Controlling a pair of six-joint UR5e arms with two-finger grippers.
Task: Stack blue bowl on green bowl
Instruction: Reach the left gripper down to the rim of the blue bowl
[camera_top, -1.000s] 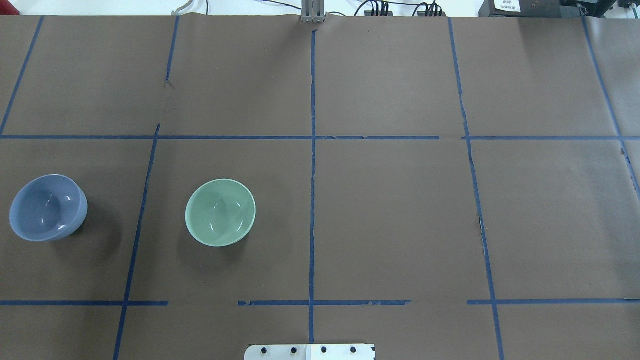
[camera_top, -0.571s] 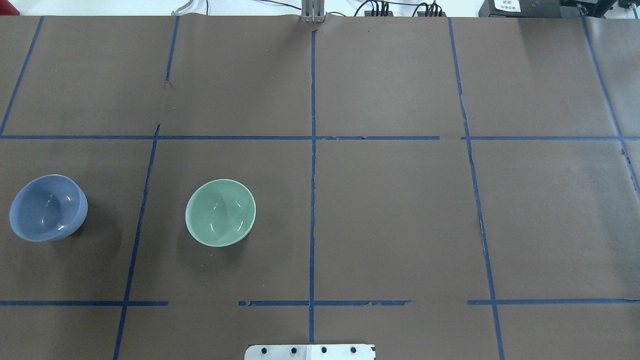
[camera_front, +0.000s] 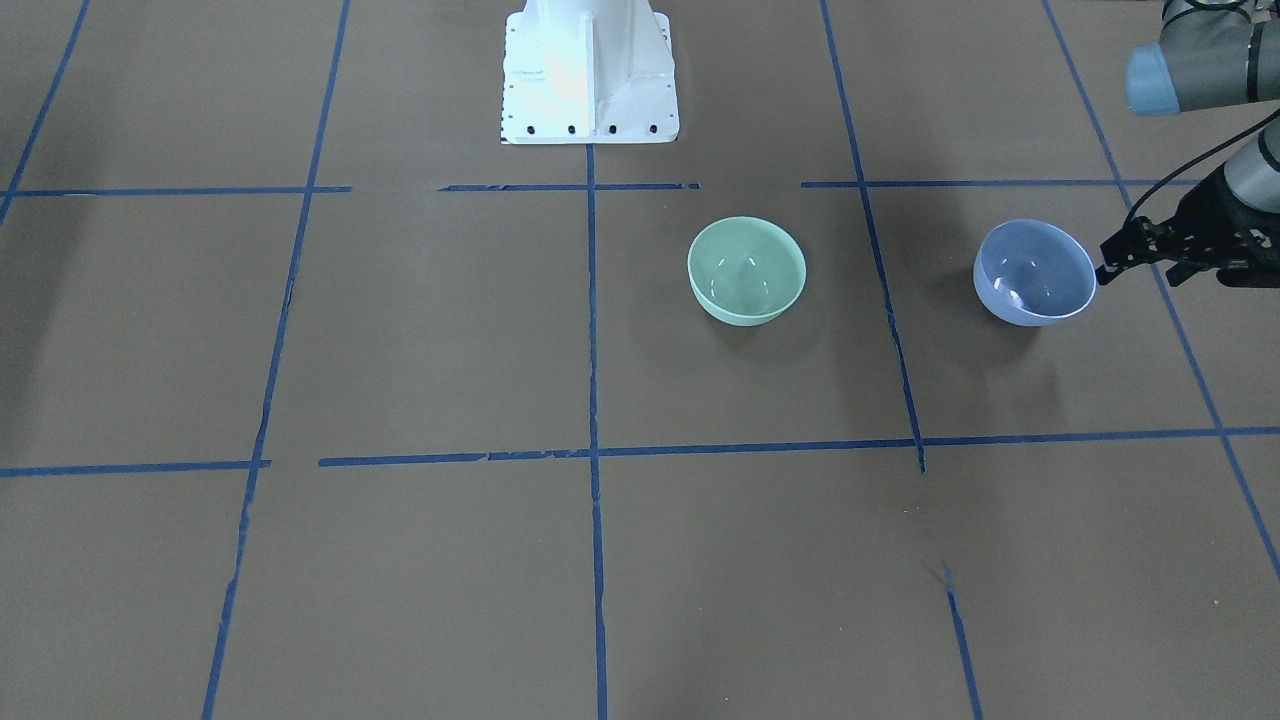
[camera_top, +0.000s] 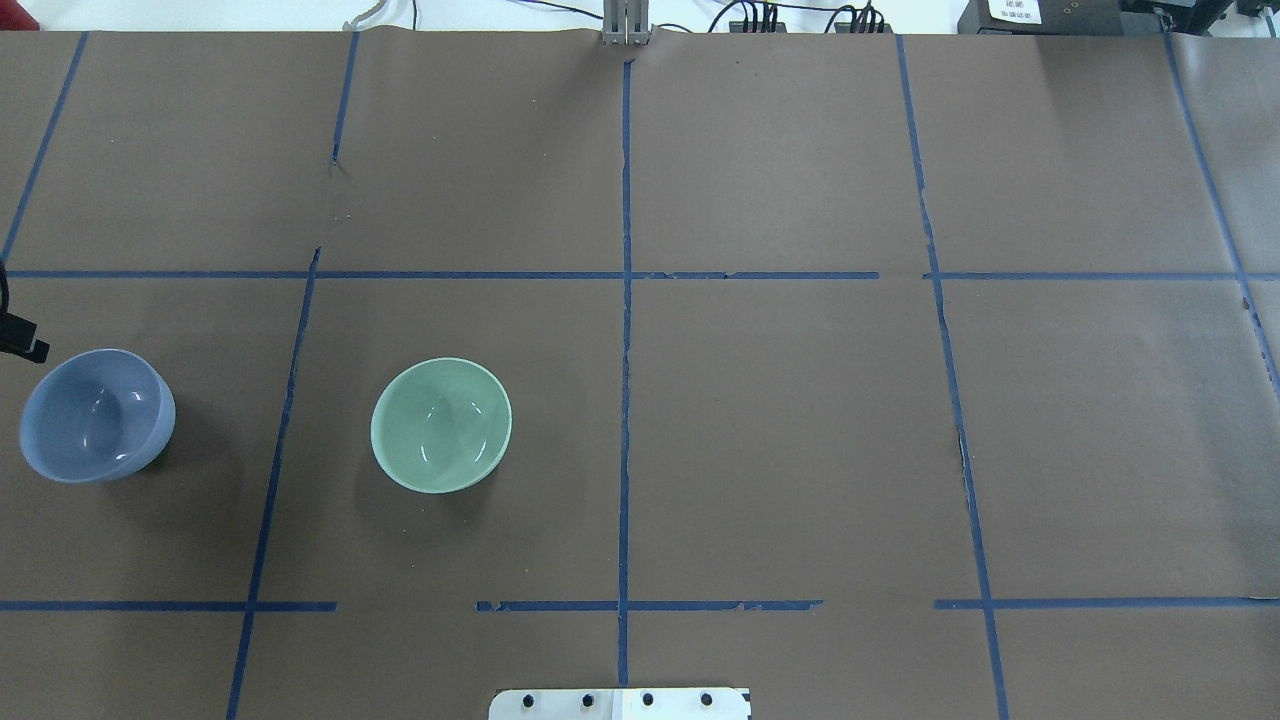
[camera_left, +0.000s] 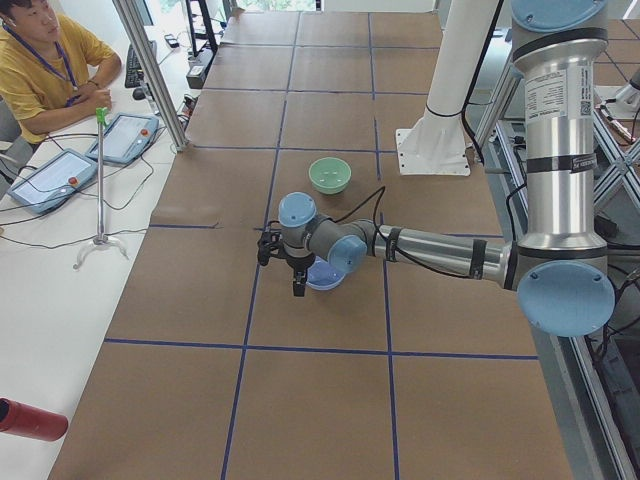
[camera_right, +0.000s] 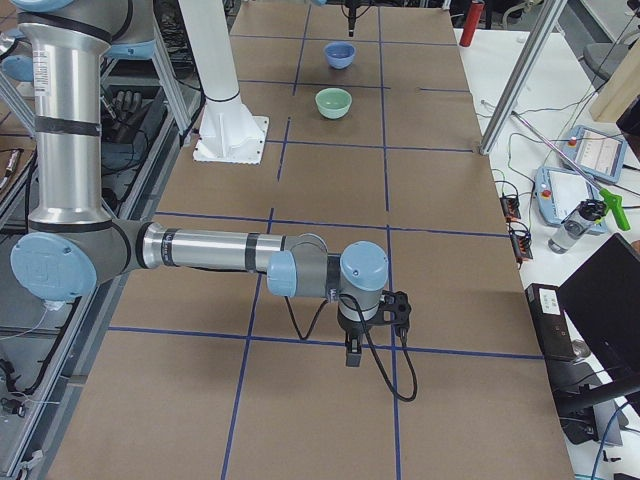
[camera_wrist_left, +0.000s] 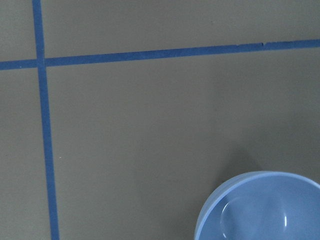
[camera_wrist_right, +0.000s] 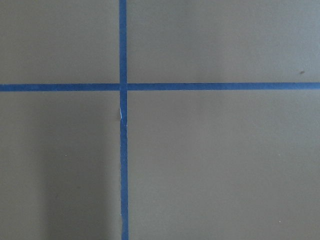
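The blue bowl (camera_front: 1035, 272) stands upright and empty at the table's left end; it also shows in the overhead view (camera_top: 97, 415), the exterior left view (camera_left: 325, 277) and the left wrist view (camera_wrist_left: 265, 207). The green bowl (camera_front: 747, 270) stands upright and empty a bowl's width or more toward the middle (camera_top: 441, 425). My left gripper (camera_front: 1104, 272) hovers just beyond the blue bowl's outer rim, its fingers spread apart, empty. Only its edge shows in the overhead view (camera_top: 24, 340). My right gripper (camera_right: 352, 352) hangs over bare table at the far right end; I cannot tell whether it is open or shut.
The white robot base (camera_front: 590, 75) stands at the middle of the near edge. Blue tape lines (camera_top: 625, 300) mark the brown table in squares. An operator (camera_left: 45, 60) sits past the table's far side, with tablets (camera_left: 55, 180) and a thin stand (camera_left: 100, 180).
My left gripper has come into the overhead view at the left edge, beside the blue bowl. Both bowls stay where they were.
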